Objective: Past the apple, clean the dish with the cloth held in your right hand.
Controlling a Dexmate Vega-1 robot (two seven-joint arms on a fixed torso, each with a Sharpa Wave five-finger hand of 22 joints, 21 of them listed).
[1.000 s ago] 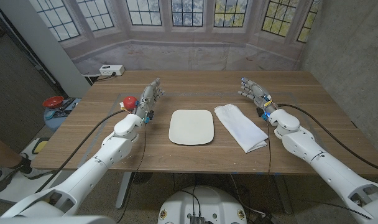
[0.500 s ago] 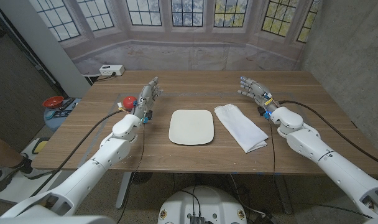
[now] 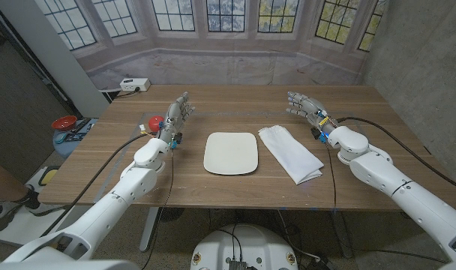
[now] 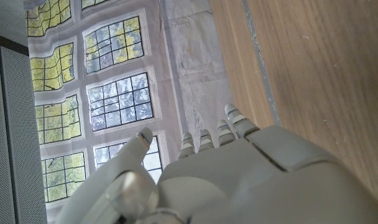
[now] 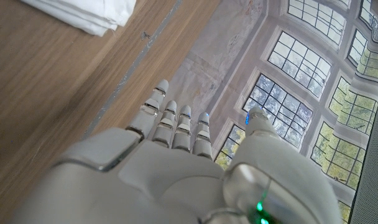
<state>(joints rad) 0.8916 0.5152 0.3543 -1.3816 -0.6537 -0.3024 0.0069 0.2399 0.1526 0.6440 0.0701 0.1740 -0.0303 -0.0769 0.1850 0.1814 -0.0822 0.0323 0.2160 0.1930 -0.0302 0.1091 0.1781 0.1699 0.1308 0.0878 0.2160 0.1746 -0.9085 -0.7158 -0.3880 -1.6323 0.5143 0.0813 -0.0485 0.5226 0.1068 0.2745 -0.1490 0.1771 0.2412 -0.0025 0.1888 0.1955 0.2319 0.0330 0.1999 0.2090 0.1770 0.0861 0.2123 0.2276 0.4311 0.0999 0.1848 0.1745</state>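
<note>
Cream rounded-square ceramic dish (image 3: 231,153) at table centre. Folded white cloth (image 3: 290,152) just right of dish, untouched. Small red apple (image 3: 157,121) left, just beside left hand (image 3: 177,116). Right hand (image 3: 306,107) beyond cloth. Both hands' fingers spread, holding nothing.

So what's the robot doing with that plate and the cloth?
Nothing is being handled yet. A white dish lies in the middle of the wooden table, with a folded white cloth beside it on the robot's right. The right hand is open and empty, a little past the cloth and not touching it. The left hand is open too, next to a red apple on the other side. The job is to wipe the dish, but the cloth hasn't been picked up.
</note>
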